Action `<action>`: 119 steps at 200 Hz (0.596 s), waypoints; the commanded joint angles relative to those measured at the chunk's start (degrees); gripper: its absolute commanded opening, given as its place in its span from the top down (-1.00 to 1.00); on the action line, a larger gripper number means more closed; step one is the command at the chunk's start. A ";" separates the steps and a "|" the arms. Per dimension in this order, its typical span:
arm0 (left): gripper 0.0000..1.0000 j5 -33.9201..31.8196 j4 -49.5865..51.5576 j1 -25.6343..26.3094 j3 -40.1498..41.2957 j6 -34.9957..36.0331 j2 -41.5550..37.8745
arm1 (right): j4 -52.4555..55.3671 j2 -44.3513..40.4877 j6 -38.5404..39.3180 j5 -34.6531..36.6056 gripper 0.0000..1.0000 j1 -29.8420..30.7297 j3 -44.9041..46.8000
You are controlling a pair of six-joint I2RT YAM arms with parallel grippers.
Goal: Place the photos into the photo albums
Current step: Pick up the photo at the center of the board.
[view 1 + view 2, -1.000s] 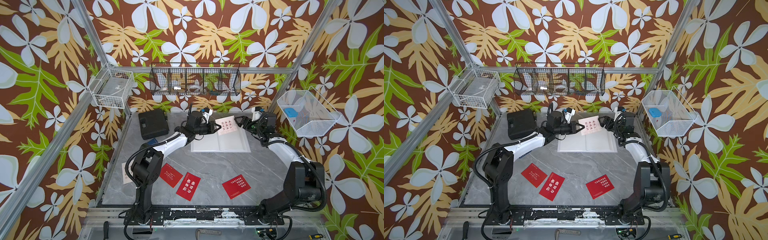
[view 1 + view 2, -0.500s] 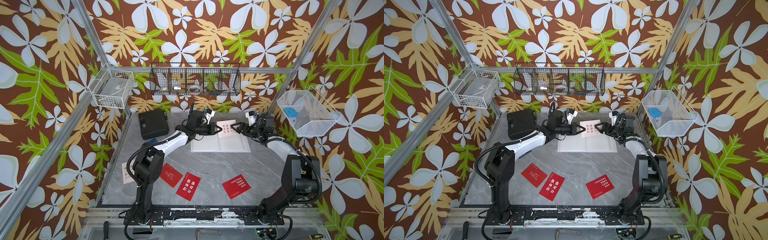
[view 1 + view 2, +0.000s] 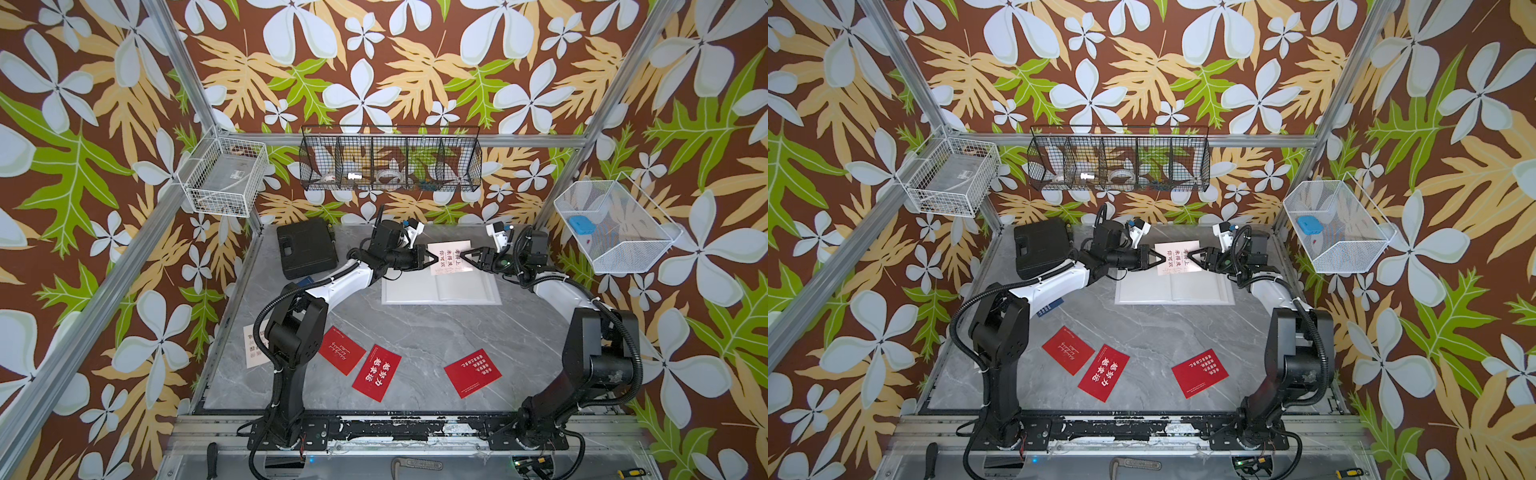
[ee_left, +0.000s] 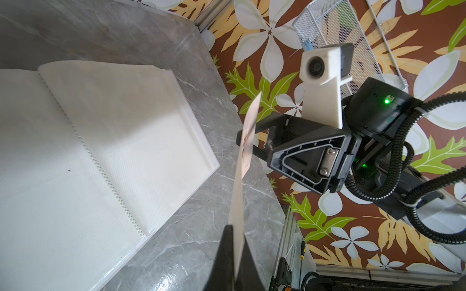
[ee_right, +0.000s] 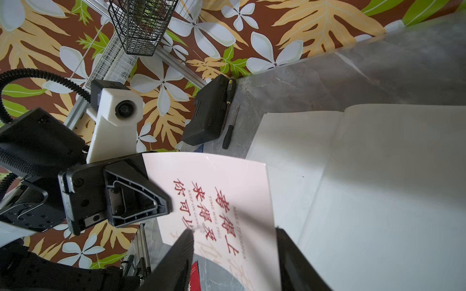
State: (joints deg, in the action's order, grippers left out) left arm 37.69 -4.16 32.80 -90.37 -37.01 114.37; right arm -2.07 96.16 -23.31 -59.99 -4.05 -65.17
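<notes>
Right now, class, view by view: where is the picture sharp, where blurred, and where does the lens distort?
Left wrist view: the left tool is a dark, unfocused shape up close; the album page carries a pale sheen. Right wrist view: red print on the cream card is sharp, the right tool blurred. Both top views: evenly lit, but the frame posts splay outward.

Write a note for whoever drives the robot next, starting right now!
Left gripper: shut on one cream card, held up by the far edge of the open album.
Right gripper: open, jaws apart at that card's other side, no grip seen.
On the table: three red cards near the front, navy card under the left arm, second cream card by its base.
Done: album lies open; no card seen in the showing pages.
To do: slot in all six.
</notes>
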 commanded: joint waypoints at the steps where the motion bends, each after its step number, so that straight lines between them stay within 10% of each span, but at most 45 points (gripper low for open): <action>1: 1.00 -0.23 0.52 -0.19 -0.32 1.20 0.11 | 0.83 0.17 0.56 -3.43 0.10 0.18 -0.40; 119: 0.65 -2.35 5.91 -1.07 -2.49 5.08 1.28 | 1.49 0.09 -0.96 0.70 1.00 0.19 -0.14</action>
State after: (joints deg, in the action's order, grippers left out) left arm 36.69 0.43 32.01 -92.09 -33.93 115.52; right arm -0.36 96.75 -23.77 -60.93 -3.99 -65.36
